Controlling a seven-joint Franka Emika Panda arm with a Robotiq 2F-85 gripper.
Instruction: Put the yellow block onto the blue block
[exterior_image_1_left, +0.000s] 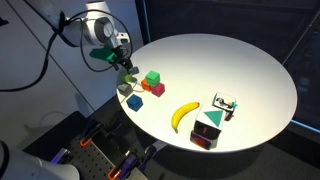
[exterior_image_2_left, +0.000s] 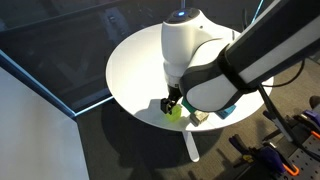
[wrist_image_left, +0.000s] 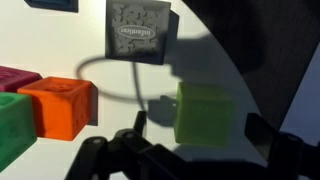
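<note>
Over the rim of the round white tabletop (exterior_image_1_left: 250, 70), the claw (exterior_image_1_left: 122, 68) hangs with its dark fingers spread wide, gripping nothing. Framed by that gap in the wrist view, the yellow block (wrist_image_left: 205, 112), a matte lime cube with softly rounded edges, rests on the tabletop. Near it lies the blue block (exterior_image_1_left: 134, 101), small and square, and further right a smooth curved banana (exterior_image_1_left: 183, 115).

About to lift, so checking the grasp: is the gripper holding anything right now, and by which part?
Nothing appears to be held. In the wrist view the yellow block sits between the open jaws of the gripper, with a gap on either side.
</note>
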